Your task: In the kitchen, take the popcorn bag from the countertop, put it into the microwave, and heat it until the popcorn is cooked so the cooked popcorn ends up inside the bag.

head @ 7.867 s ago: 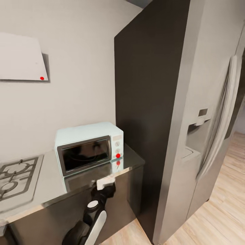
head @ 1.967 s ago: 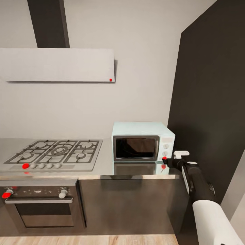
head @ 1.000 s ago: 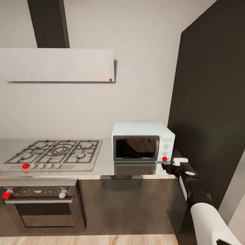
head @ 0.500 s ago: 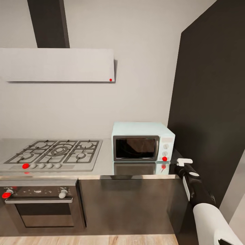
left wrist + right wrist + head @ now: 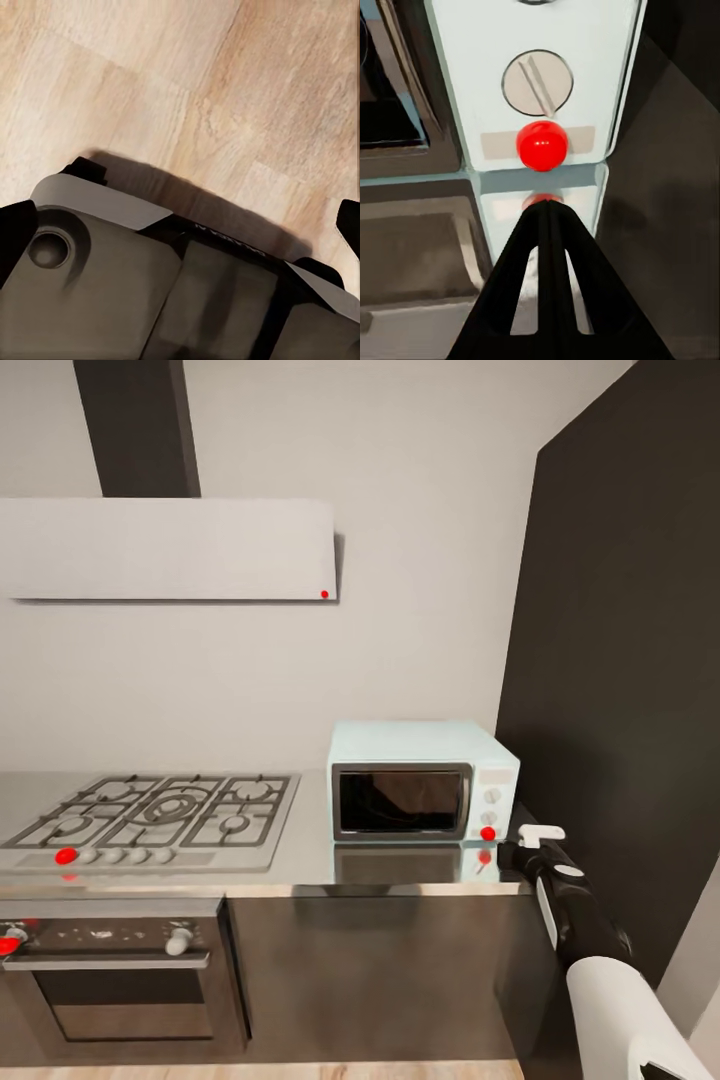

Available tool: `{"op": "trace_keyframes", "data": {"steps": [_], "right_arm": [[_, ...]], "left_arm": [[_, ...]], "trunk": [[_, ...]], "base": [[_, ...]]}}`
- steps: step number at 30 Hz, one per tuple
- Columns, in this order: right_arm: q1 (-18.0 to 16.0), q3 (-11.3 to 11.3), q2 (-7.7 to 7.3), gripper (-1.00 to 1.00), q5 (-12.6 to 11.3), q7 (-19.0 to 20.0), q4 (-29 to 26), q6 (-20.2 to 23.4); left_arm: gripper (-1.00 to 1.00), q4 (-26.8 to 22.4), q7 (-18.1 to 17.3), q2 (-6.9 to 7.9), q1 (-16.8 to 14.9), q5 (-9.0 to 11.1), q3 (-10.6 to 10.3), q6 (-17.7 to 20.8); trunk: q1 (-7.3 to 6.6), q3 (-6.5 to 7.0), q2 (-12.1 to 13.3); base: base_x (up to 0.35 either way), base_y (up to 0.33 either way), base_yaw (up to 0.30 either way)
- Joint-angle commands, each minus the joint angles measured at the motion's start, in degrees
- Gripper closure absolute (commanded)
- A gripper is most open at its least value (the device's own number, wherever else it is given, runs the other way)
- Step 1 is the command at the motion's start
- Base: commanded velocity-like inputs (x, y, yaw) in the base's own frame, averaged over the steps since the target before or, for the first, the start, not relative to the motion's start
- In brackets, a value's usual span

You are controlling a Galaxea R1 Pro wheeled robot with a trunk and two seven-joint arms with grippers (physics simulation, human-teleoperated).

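- Microwave (image 5: 423, 781) sits at right end of countertop (image 5: 300, 857), door shut, dark glass; fridge-like dark panel (image 5: 620, 660) just to its right.
- Popcorn bag: not seen on the worktop stretch in head view; whether it's inside the oven can't be told through the glass.
- Right gripper (image 5: 547, 217): fingers pressed together to a point, nothing between them, tip near the red dot (image 5: 541, 145) below the lower knob (image 5: 538, 83) on the side panel. In head view it hovers just off the near right corner of the oven.
- Left gripper: can't tell its state; left wrist cam looks down at robot base (image 5: 150, 285) and wood floor (image 5: 225, 90).
- Gas hob (image 5: 150, 815) left of oven, built-in oven (image 5: 110, 980) below it.
- Judgement: red dot = small, stiff target; press w/ closed tip, light push, oven is light and may slide on the glossy top.
- Judgement: bag likely soft, light; take by rolled rim.
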Motion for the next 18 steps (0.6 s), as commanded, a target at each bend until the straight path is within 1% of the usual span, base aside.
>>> {"op": "trace_keyframes", "data": {"steps": [1,10,11,12,15,17,18], "right_arm": [[-0.1,-0.2,0.05,1.00,0.6,0.5,0.0,0.2],[-0.1,-0.3,0.05,1.00,0.3,0.4,0.7,-0.1],[-0.1,-0.3,-0.02,1.00,0.2,0.3,1.1,-0.1],[-0.1,-0.4,-0.21,1.00,0.1,0.2,2.8,-0.1],[-0.1,-0.5,-0.32,1.00,0.8,-0.6,5.0,-0.2],[-0.1,-0.5,-0.87,1.00,1.1,-1.0,5.6,-0.2],[-0.1,-0.5,-1.53,1.00,1.2,-1.2,6.3,-0.3]], "left_arm": [[-1.00,0.0,0.2,-0.01,0.0,0.4,-0.5,-0.1],[-1.00,0.0,0.3,0.10,0.0,0.4,-0.5,-0.1],[-1.00,0.0,0.3,0.10,0.0,0.4,-0.5,-0.1],[-1.00,0.0,0.3,0.10,0.0,0.4,-0.5,-0.1],[-1.00,0.0,0.3,0.10,0.0,0.4,-0.5,-0.1],[-1.00,0.0,0.3,0.10,0.0,0.4,-0.5,-0.1],[-1.00,0.0,0.3,0.10,0.0,0.4,-0.5,-0.1]], "trunk": [[0.04,-0.08,0.0],[0.04,-0.08,0.0],[0.04,-0.08,0.0],[0.04,-0.08,0.0],[0.04,-0.08,0.0],[0.04,-0.08,0.0],[0.04,-0.08,0.0]], "base": [[0.308,0.000,0.000],[0.269,0.000,0.000],[0.221,0.000,0.000],[0.192,0.000,0.000],[0.166,0.000,0.000],[0.149,0.000,0.000],[0.129,0.000,0.000]]}}
